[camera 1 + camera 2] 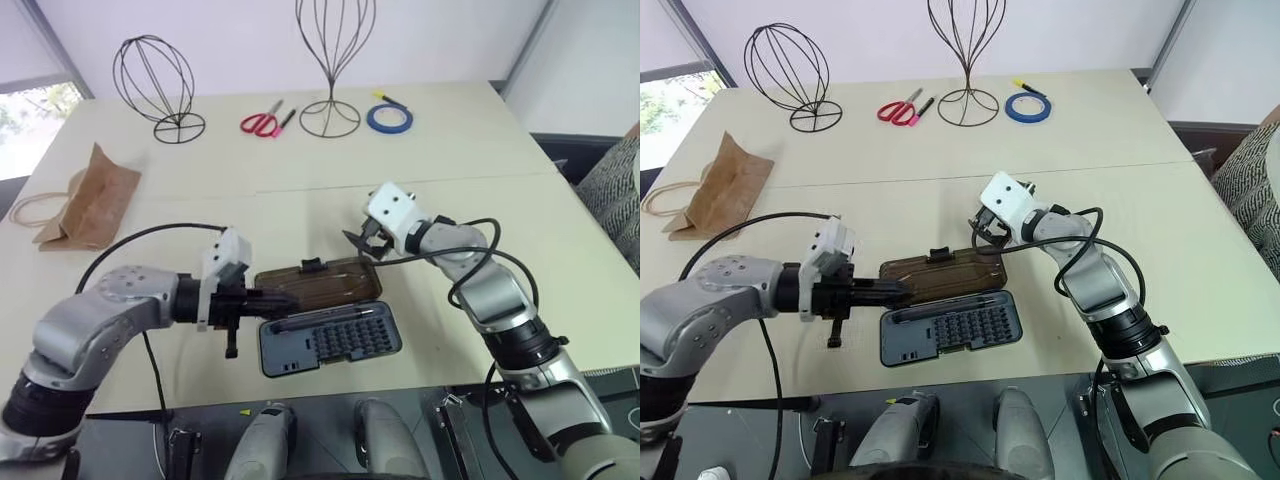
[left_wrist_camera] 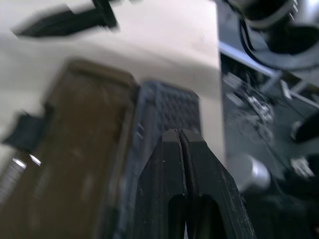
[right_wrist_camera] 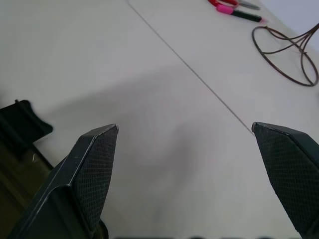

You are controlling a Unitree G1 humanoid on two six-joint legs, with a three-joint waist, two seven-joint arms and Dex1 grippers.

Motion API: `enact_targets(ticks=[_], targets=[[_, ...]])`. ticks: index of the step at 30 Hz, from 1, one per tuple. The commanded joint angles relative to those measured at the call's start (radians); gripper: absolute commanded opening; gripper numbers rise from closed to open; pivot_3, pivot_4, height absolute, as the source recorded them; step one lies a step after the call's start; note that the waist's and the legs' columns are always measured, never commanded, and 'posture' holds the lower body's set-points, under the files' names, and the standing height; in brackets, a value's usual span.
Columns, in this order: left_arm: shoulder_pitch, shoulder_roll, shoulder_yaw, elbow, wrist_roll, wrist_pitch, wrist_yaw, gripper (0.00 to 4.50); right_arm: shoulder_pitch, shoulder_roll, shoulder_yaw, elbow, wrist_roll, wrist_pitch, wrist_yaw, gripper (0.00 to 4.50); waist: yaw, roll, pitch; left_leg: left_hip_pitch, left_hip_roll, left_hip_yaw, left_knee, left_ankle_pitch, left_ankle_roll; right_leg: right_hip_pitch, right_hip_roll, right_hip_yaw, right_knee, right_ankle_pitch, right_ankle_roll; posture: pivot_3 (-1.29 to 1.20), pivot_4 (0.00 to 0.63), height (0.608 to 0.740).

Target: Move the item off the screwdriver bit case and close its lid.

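You saw the bit case (image 1: pixel 330 340) lying open on the table (image 1: pixel 480 150), its brown lid (image 1: pixel 322 284) flat at the base's 12 o'clock. The left gripper (image 1: pixel 272 299), fingers clenched on nothing, pointed at the lid's 9 o'clock end. The right gripper (image 1: pixel 362 243), fingers spread wide and empty, hovered near the lid's 1 o'clock corner. The paper bag (image 1: pixel 92 198) lay well apart, at 10 o'clock from the case.
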Motion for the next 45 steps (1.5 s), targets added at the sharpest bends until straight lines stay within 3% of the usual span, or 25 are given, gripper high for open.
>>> enact_targets(ticks=[1, 14, 27, 45], targets=[[0.037, 0.031, -0.008, -0.034, 0.009, -0.031, -0.039, 0.05, -0.025, -0.02, -0.004, 0.007, 0.002, -0.015, 0.056, 4.5, 0.001, 0.0, 0.0, 0.0, 0.0, 0.0, 0.0, 0.0, 0.0, 0.0, 0.0, 0.0, 0.0, 0.0, 0.0, 0.0, 0.15, 0.74], [0.09, -0.029, -0.189, 0.108, 0.225, -0.216, -0.067, 0.05, -0.1, -0.059, 0.006, 0.12, -0.027, -0.069, 0.182, 4.5, 0.002, 0.0, 0.0, 0.001, 0.001, 0.006, 0.0, 0.0, 0.0, 0.001, 0.0, 0.001, 0.0, 0.0, 0.0, 0.0, 0.15, 0.74], [0.125, -0.035, -0.254, 0.176, 0.363, -0.338, -0.086, 0.05, -0.227, -0.128, 0.021, 0.224, 0.037, -0.038, 0.47, 4.5, 0.001, 0.0, 0.0, 0.002, 0.001, 0.006, 0.0, 0.0, 0.0, 0.001, 0.0, 0.001, 0.0, 0.0, 0.0, 0.0, 0.15, 0.74], [0.173, -0.049, -0.247, 0.265, 0.403, -0.468, -0.094, 0.05, -0.243, 0.011, 0.041, 0.355, 0.045, 0.034, 0.469, 4.5, 0.001, 0.002, -0.002, 0.003, 0.001, 0.005, 0.0, 0.0, 0.0, 0.002, 0.0, 0.002, 0.0, 0.001, -0.001, 0.0, 0.15, 0.74]])
